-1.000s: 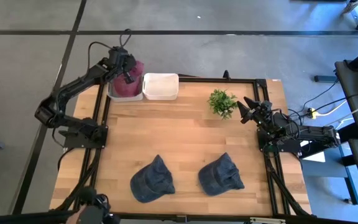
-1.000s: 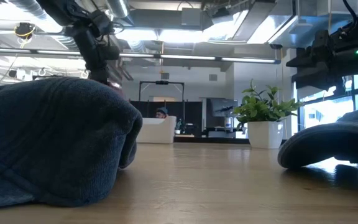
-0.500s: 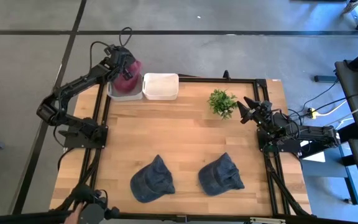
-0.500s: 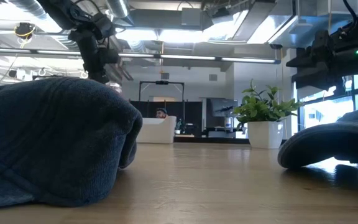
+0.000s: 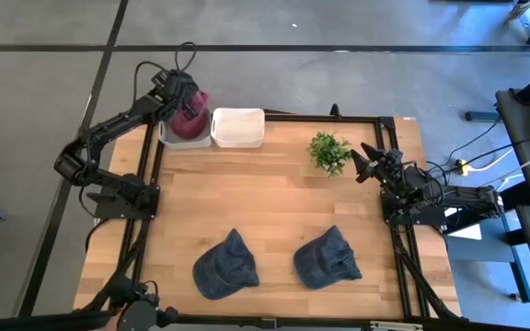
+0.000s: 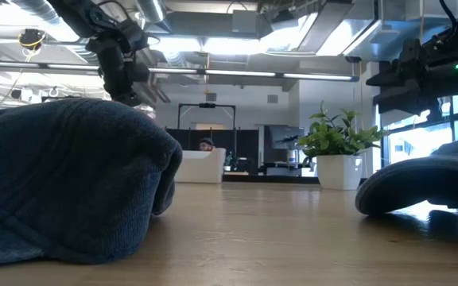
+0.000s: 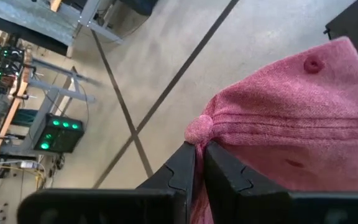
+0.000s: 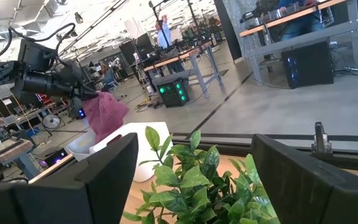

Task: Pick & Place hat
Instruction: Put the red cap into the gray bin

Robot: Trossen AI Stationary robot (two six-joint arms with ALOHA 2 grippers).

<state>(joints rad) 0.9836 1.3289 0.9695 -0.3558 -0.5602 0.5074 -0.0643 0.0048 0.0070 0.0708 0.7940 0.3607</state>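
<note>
Pink hat (image 7: 291,130): pinched at a fold by our left pincer (image 7: 197,163), fingers closed, hanging over the far-left bin (image 5: 171,141), presumably for dropping in; right pincer (image 5: 361,152) idles wide open, empty, beside the plant (image 5: 328,151); two blue hats (image 5: 224,265) near on desk (image 5: 265,193).

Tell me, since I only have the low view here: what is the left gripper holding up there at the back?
Observer: The left gripper is shut on a pink hat.
Operator: Where is it over the table?
Observer: Over the left white bin at the far edge.
Operator: And the right gripper?
Observer: The right gripper is open, waiting beside the potted plant.
</note>
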